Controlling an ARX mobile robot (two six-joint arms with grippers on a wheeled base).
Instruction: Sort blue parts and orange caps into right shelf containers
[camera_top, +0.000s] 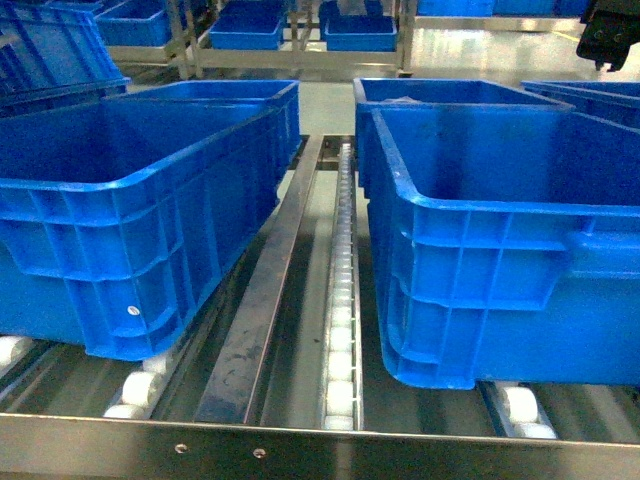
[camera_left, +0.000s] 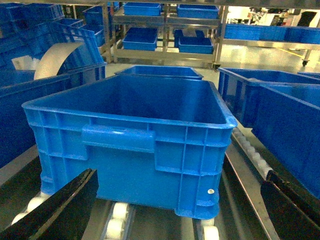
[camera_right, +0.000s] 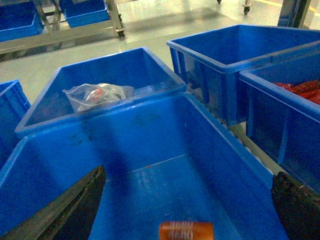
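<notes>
Hovering over the near right crate (camera_right: 150, 150), right hand (camera_right: 187, 210) with fingers (camera_right: 65, 210) spread wide apart, nothing between them. Lying on its side on that crate's floor, one orange cap (camera_right: 186, 231), directly below the gap and at the bottom edge of the right wrist view. Behind, a second crate (camera_right: 115, 75) holding a clear plastic bag (camera_right: 97, 95). Further right, another crate with red items (camera_right: 305, 90) inside. Facing the left crate (camera_left: 130, 130) on the roller shelf (camera_top: 340, 330), left hand (camera_left: 180, 210), fingers (camera_left: 60, 210) likewise parted, gripping nothing, short of the crate's handle bar.
</notes>
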